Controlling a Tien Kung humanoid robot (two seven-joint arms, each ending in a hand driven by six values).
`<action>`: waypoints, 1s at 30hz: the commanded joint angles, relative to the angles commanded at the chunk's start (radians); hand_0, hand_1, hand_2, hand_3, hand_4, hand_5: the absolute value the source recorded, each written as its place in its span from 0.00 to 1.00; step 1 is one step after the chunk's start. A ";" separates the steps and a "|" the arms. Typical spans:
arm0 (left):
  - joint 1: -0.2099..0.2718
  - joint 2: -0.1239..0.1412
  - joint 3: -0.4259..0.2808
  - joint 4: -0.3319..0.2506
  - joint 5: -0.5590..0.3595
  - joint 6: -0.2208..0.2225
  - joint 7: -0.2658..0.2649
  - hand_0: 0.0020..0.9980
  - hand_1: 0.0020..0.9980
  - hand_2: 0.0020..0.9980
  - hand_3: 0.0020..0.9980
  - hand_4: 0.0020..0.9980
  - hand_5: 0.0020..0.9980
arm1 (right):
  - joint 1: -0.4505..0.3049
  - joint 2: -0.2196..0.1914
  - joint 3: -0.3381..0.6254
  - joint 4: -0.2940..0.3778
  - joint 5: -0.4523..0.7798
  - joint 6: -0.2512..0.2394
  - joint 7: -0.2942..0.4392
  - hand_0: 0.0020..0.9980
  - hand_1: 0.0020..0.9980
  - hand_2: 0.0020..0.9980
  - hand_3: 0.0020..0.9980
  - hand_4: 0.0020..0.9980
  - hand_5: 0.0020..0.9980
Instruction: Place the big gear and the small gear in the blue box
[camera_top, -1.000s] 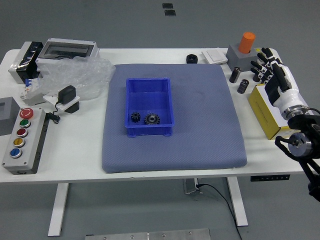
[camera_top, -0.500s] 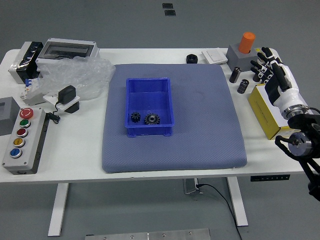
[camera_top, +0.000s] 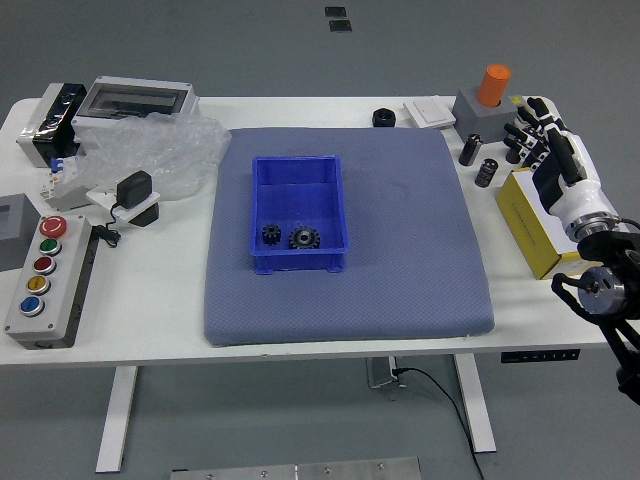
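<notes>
In the head view, the big gear (camera_top: 305, 238) and the small gear (camera_top: 271, 234) both lie inside the blue box (camera_top: 298, 195), near its near wall, the small one to the left and a narrow gap between them. The box sits on a blue-grey mat (camera_top: 410, 240) spread over the white table (camera_top: 150, 320). The robot's right hand (camera_top: 545, 140) hovers at the table's right side, its fingers apart and holding nothing (the forearm reaches in from the right edge), above and beside a yellow and white box (camera_top: 535, 235). Close to the hand stand two small black cylinders (camera_top: 470, 150) and a grey block (camera_top: 482, 116) with an orange cylinder (camera_top: 493, 86) on it. Beyond the mat's far edge are a black round part (camera_top: 383, 118) and, to its right, a flat white piece (camera_top: 430, 112). On the left, a crumpled clear plastic bag (camera_top: 160, 150) lies beside the mat, and nearer the front is a grey button panel (camera_top: 50, 280) with red, green, yellow and blue buttons.
</notes>
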 joint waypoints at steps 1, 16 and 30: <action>0.000 0.002 0.003 0.000 -0.002 0.000 -0.001 0.85 0.80 0.80 0.84 0.58 0.06 | 0.001 -0.001 0.000 0.000 0.000 0.000 0.000 0.86 0.81 0.91 0.88 0.82 0.61; -0.004 0.067 0.111 0.000 -0.029 -0.004 -0.010 0.85 0.80 0.80 0.85 0.58 0.06 | 0.004 -0.012 -0.002 -0.002 0.004 0.002 -0.001 0.86 0.81 0.91 0.88 0.82 0.61; -0.015 0.092 0.346 0.000 -0.185 0.011 -0.058 0.83 0.82 0.89 0.93 0.67 0.06 | 0.008 -0.017 -0.012 0.000 0.006 0.003 -0.004 0.86 0.81 0.91 0.88 0.82 0.61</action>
